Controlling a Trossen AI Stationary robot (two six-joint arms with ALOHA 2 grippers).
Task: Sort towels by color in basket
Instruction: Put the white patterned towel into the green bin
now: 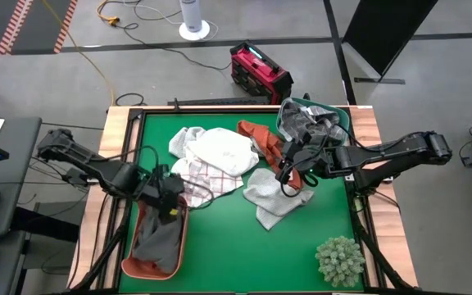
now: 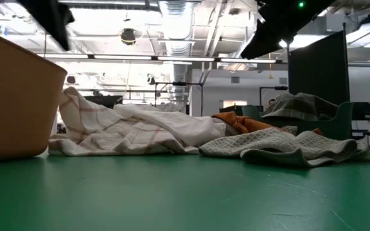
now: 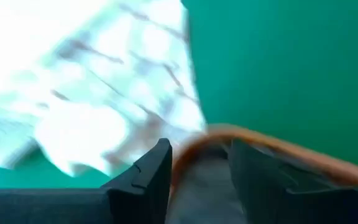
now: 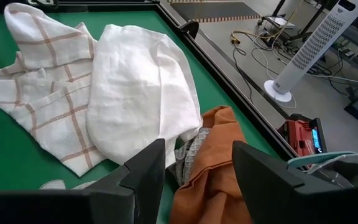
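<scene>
Green desk (image 1: 236, 246): we take its centre as the dial.

Orange basket (image 1: 156, 246), at 8 o'clock, holding a grey towel (image 1: 158, 238).

Green basket (image 1: 344, 123), at 2 o'clock, with a grey checked towel (image 1: 306, 123) heaped in it.

Plain white towel (image 1: 224, 150), at 12 o'clock, lying over a white towel with thin checks (image 1: 211, 176).

Pale grey towel (image 1: 273, 197), at 4 o'clock, spread flat.

Rust-orange towel (image 1: 260, 138), at 1 o'clock, between the white pile and the green basket.

Spiky green plant ball (image 1: 340, 260), at 5 o'clock.

Left hand (image 3: 197, 180): we find its fingers apart, above the orange basket's rim.

Right hand (image 4: 197, 168): fingers apart, above the rust-orange towel, holding nothing.
</scene>
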